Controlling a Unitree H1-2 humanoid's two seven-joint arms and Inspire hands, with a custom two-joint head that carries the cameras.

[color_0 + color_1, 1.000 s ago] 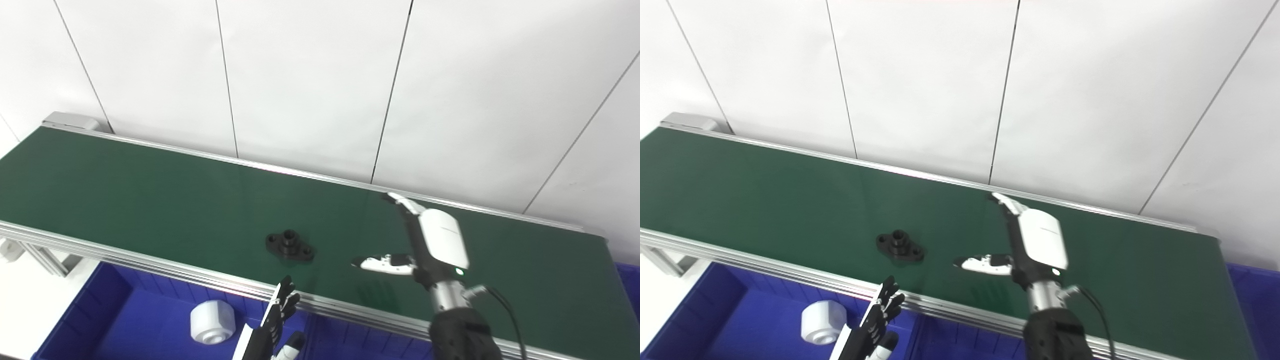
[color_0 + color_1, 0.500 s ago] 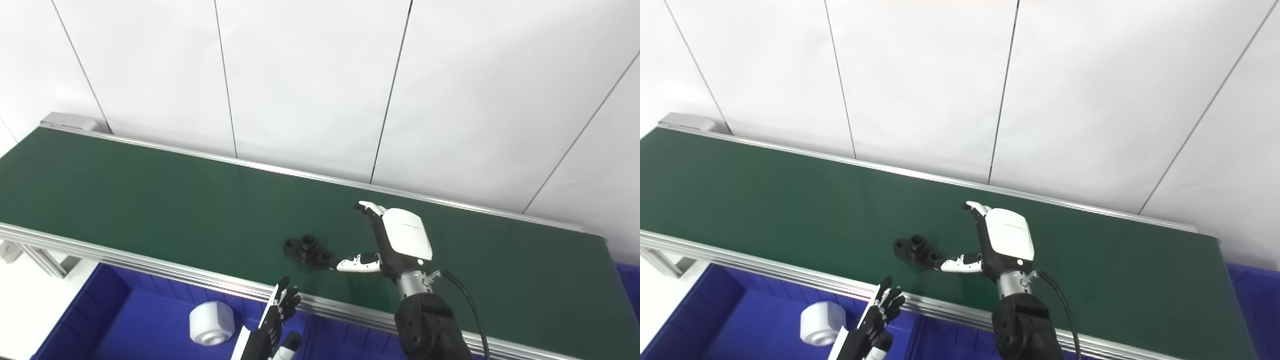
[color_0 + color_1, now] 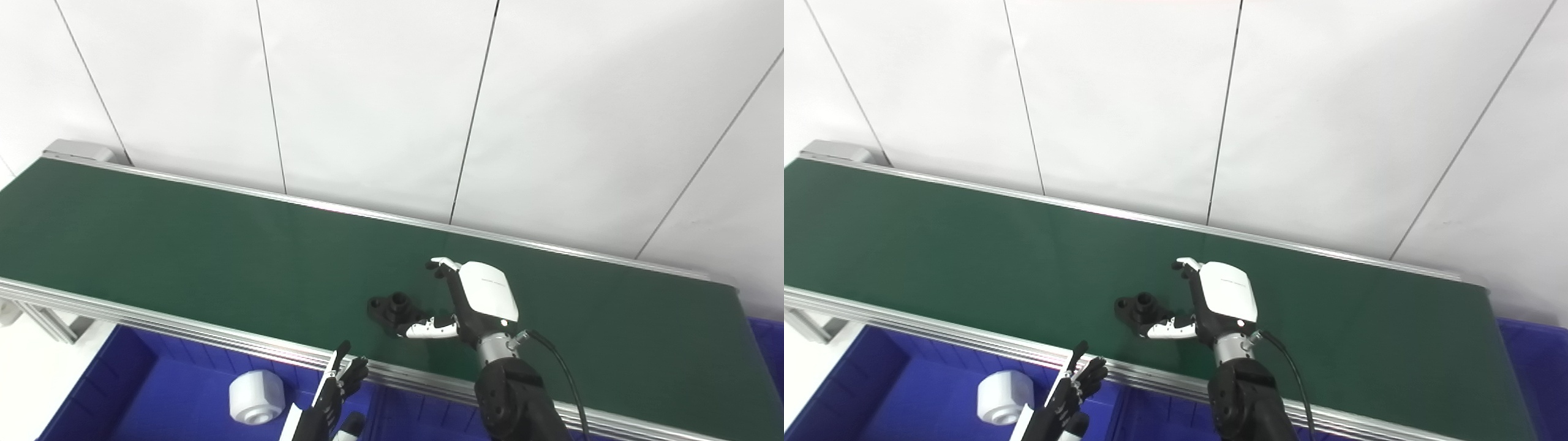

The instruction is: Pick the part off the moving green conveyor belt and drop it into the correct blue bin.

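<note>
A black flanged part [image 3: 391,307] with a raised centre boss lies on the green conveyor belt [image 3: 184,245], near its front rail. My right hand [image 3: 471,300] is open over the belt just right of the part, thumb at the part's near side and fingers raised clear of it, up and to the right. It shows the same way in the right eye view [image 3: 1213,300], next to the part [image 3: 1139,308]. My left hand [image 3: 334,398] is open and empty, low in front of the belt above the blue bin [image 3: 153,392].
A white cylindrical part [image 3: 256,397] lies in the left blue bin. A second blue bin [image 3: 765,343] shows at the far right behind the belt's end. The belt's aluminium front rail [image 3: 184,327] runs between the belt and the bins. White wall panels stand behind.
The black part has travelled right along the belt. My right hand has moved left and down to meet it, the thumb now at the part. My left hand has barely moved.
</note>
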